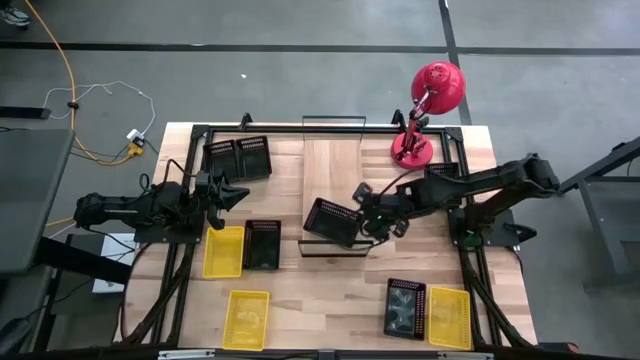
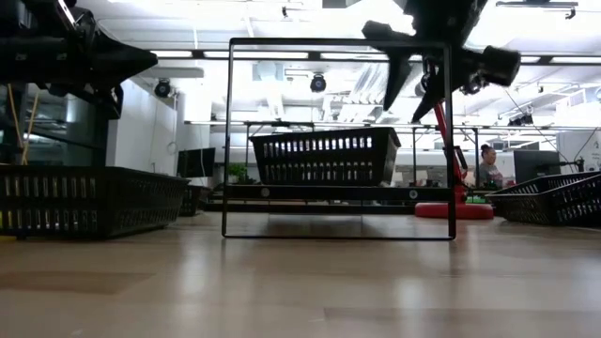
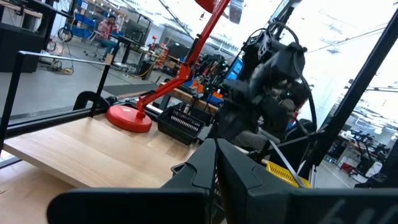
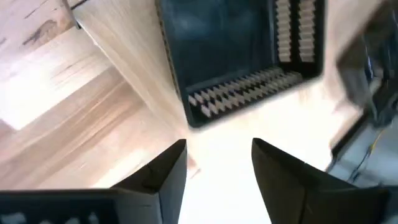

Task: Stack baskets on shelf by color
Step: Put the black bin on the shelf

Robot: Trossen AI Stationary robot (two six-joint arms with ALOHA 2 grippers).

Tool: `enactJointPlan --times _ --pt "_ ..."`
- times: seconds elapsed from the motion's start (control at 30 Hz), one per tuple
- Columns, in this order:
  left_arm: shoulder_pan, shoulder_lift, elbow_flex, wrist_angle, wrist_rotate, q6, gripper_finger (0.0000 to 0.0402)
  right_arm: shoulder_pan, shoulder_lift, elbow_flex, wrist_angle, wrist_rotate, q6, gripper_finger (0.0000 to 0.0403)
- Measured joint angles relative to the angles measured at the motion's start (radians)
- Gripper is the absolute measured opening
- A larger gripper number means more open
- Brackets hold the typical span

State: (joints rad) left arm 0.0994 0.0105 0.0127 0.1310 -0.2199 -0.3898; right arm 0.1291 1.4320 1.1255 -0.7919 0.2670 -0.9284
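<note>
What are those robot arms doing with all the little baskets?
They're sorting baskets by color onto a shelf. One black basket already sits on the shelf, and the right claw hovers open right beside it. The left claw waits closed near the table's left side, above a yellow basket. More yellow and black baskets lie around the table.

Perforated black plastic basket (image 1: 332,221) on smooth pale-wood shelf (image 1: 333,165); glossy red lamp (image 1: 428,108).
</note>
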Motion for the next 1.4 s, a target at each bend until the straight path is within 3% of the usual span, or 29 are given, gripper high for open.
enactJointPlan --times 0.13,0.23,0.33,0.43,0.63,0.8,1.0,1.27,1.4 --pt "0.0 0.0 0.0 0.0 0.0 0.0 0.0003 -0.051 -0.071 0.0 -0.018 -0.053 0.249 0.0141" --pt "0.0 0.0 0.0 0.0 0.0 0.0 0.0003 -0.128 -0.11 -0.022 0.02 -0.239 0.562 0.011" --pt "0.0 0.0 0.0 0.0 0.0 0.0 0.0003 -0.186 -0.148 -0.117 0.183 -0.395 0.823 0.0056" --pt "0.0 0.0 0.0 0.0 0.0 0.0 0.0003 -0.201 -0.169 -0.248 0.382 -0.445 1.029 0.001" --pt "0.0 0.0 0.0 0.0 0.0 0.0 0.0003 -0.193 -0.167 -0.375 0.646 -0.436 1.358 0.0003" --pt "0.0 0.0 0.0 0.0 0.0 0.0 0.0003 -0.157 -0.167 -0.371 0.631 -0.411 1.426 0.0001" --pt "0.0 0.0 0.0 0.0 0.0 0.0 0.0003 -0.085 -0.167 -0.371 0.514 -0.44 1.392 0.0" --pt "0.0 0.0 0.0 0.0 0.0 0.0 0.0003 -0.044 -0.144 -0.369 0.407 -0.279 1.263 0.0" --pt "0.0 0.0 0.0 0.0 0.0 0.0 0.0003 -0.051 -0.081 -0.369 0.436 -0.271 1.186 0.0"
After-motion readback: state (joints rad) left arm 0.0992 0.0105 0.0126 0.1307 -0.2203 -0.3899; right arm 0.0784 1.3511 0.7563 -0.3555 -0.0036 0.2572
